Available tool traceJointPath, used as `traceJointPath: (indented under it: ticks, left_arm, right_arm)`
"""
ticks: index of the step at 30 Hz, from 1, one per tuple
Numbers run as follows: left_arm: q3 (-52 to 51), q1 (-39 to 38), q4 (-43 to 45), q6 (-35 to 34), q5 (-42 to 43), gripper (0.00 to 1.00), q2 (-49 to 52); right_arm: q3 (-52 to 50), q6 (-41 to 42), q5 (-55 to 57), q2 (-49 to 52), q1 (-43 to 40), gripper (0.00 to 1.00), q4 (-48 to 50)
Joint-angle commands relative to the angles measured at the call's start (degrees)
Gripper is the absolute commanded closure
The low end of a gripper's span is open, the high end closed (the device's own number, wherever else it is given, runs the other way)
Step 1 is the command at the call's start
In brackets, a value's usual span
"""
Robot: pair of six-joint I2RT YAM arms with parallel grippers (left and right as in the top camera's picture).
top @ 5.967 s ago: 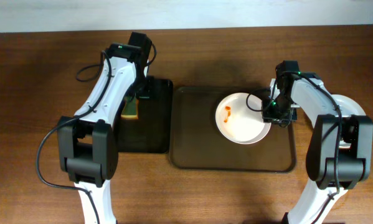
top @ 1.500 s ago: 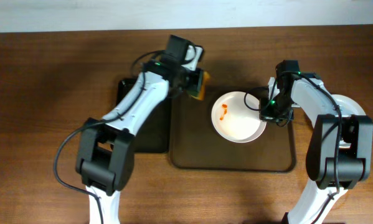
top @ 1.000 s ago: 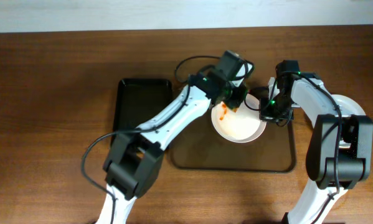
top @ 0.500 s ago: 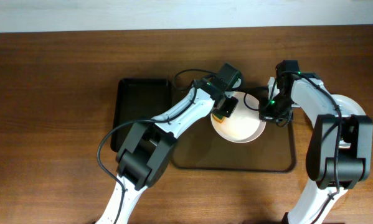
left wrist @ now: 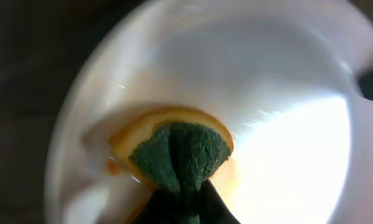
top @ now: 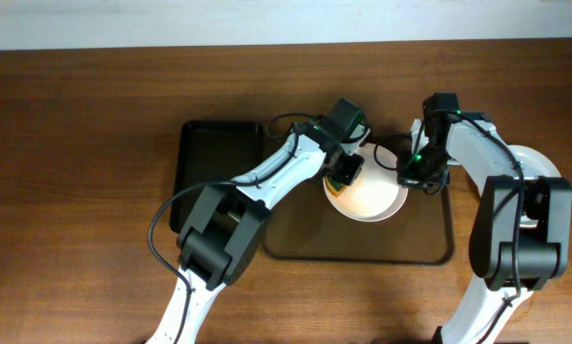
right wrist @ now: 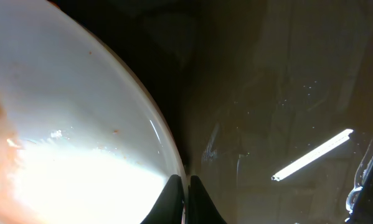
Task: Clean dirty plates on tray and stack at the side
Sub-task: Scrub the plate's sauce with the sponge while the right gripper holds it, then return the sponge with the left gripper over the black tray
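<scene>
One white plate (top: 376, 199) lies in the upper middle of the dark brown tray (top: 295, 244), near the centre of the overhead view. Reaching in from the left, the left gripper (top: 347, 170) is pinched tight on a sponge (left wrist: 180, 152) and presses it onto the plate's left side. In the left wrist view the sponge shows a green scouring face folded between the dark fingers. Its yellow edge lies flat against the white surface, and a faint orange tinge marks the plate just around it. The right gripper (top: 412, 178) is clamped on the plate's right rim. The right wrist view shows its two fingertips closed together on that rim at the bottom centre, with white plate to the left and bare tray floor to the right. A second plate (top: 543, 164) sits on the table right of the tray, partly hidden under the right arm. A narrower black tray (top: 219, 182) lies just left of the brown one.
</scene>
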Motion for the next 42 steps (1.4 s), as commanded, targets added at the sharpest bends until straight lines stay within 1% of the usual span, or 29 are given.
traceJointPath:
  ticks: [1, 3, 4, 6, 7, 10, 11, 12, 13, 14, 15, 17, 18, 19, 20, 21, 23, 26, 29, 32, 33, 35, 36, 37, 38, 39, 40, 41, 42]
  left_arm:
    - [-1.5, 1.3, -0.5, 0.5, 20.4, 0.95, 0.7]
    - [-1.4, 3.8, 0.2, 0.5, 32.1, 0.98, 0.7]
    - [-1.0, 5.0, 0.3, 0.5, 36.5, 1.00, 0.7]
    - [0.9, 8.2, 0.3, 0.5, 41.6, 1.00, 0.7]
    - [4.3, 11.6, 0.2, -1.5, 44.9, 1.00, 0.7]
    - [9.3, 16.2, -2.0, -3.2, 45.9, 1.00, 0.4]
    - [11.4, 18.4, -4.4, -3.1, 45.2, 1.00, 0.3]
    - [12.6, 19.9, -6.4, -3.1, 43.5, 1.00, 0.3]
    - [13.9, 21.8, -10.0, -3.1, 39.0, 1.00, 0.3]
    - [15.9, 25.6, -18.0, -3.1, 27.1, 1.00, 0.3]
    - [16.1, 27.5, -22.1, -3.1, 20.2, 1.00, 0.3]
    - [16.1, 30.0, -27.9, -3.1, 10.0, 1.00, 0.3]
    - [16.1, 31.7, -32.2, -3.1, 1.2, 1.00, 0.4]
    - [16.1, 33.0, -35.3, -3.1, -6.4, 1.00, 0.4]
    - [16.0, 34.0, -37.3, -3.2, -11.3, 1.00, 0.4]
    - [15.5, 34.7, -37.9, -3.1, -12.9, 1.00, 0.4]
    - [13.4, 35.1, -37.5, -3.1, -12.8, 1.00, 0.4]
    - [7.6, 34.3, -34.2, -3.1, -12.8, 1.00, 0.4]
    - [7.6, 33.5, -33.8, -3.1, -12.8, 1.00, -0.1]
    - [8.8, 33.4, -33.6, -3.1, -12.8, 1.00, -2.7]
    - [8.8, 33.4, -33.6, -3.1, -12.8, 0.96, -3.0]
    - [8.4, 33.4, -33.9, -3.1, -12.8, 0.65, -3.0]
    - [7.8, 33.4, -34.8, -3.1, -12.7, 0.33, -3.0]
    - [7.6, 33.4, -35.8, -3.1, -12.3, 0.09, -3.0]
    - [7.5, 33.4, -36.4, -3.1, -11.1, 0.00, -3.0]
    - [7.5, 33.4, -36.6, -3.1, -9.2, 0.00, -3.0]
    - [7.5, 33.4, -36.5, -3.1, -8.0, 0.00, -3.0]
    - [7.5, 33.4, -36.5, -3.1, -8.1, 0.00, -3.0]
    - [7.5, 33.4, -36.5, -3.1, -8.1, 0.00, -3.0]
  right_arm:
    - [-0.7, -0.1, 1.0, 0.3, 0.3, 0.96, 0.0]
    - [-0.7, -0.1, 1.0, 0.3, 0.3, 0.96, 0.0]
    - [-0.7, -0.1, 1.0, 0.3, 0.3, 0.96, 0.0]
    - [-0.7, -0.1, 1.0, 0.3, 0.3, 0.96, 0.0]
    - [-0.7, -0.1, 1.0, 0.3, 0.3, 0.96, 0.0]
    - [-0.7, -0.1, 1.0, 0.3, 0.3, 0.96, 0.0]
    - [-0.7, -0.1, 1.0, 0.3, 0.3, 0.95, 0.0]
    - [-0.7, -0.1, 1.0, 0.3, 0.3, 0.95, 0.0]
    - [-0.7, -0.1, 1.0, 0.3, 0.3, 0.95, 0.0]
    - [-0.7, -0.1, 1.0, 0.3, 0.3, 0.94, 0.0]
    - [-0.7, -0.1, 1.0, 0.3, 0.3, 0.95, 0.0]
    - [-0.7, -0.1, 1.0, 0.3, 0.3, 0.94, 0.0]
    - [-0.7, -0.1, 0.9, 0.3, 0.3, 0.94, 0.0]
    - [-0.7, -0.1, 1.0, 0.3, 0.3, 0.90, 0.0]
    - [-0.7, -0.1, 1.0, 0.3, 0.3, 0.87, 0.0]
    - [-0.7, -0.1, 1.0, 0.3, 0.3, 0.87, 0.0]
    - [-0.7, -0.1, 0.9, 0.3, 0.3, 0.87, 0.0]
    - [-0.7, -0.1, 1.0, 0.3, 0.3, 0.87, 0.0]
    - [-0.7, -0.1, 0.9, 0.3, 0.3, 0.87, 0.0]
    - [-0.7, -0.1, 1.0, 0.3, 0.3, 0.87, 0.0]
    - [-0.7, -0.1, 1.0, 0.3, 0.3, 0.87, 0.0]
    - [-0.7, -0.1, 1.0, 0.3, 0.3, 0.87, 0.0]
    - [-0.7, -0.1, 1.0, 0.3, 0.3, 0.81, -0.1]
    - [-0.7, -0.1, 1.0, 0.3, 0.3, 0.72, -0.1]
    - [-0.7, -0.1, 0.9, 0.3, 0.3, 0.68, -0.1]
    - [-0.7, -0.1, 0.9, 0.3, 0.3, 0.67, -0.1]
    - [-0.7, -0.1, 0.9, 0.3, 0.3, 0.74, 0.0]
    - [-0.7, -0.1, 0.9, 0.3, 0.3, 0.86, 0.0]
    - [-0.7, -0.1, 0.9, 0.3, 0.3, 0.89, 0.0]
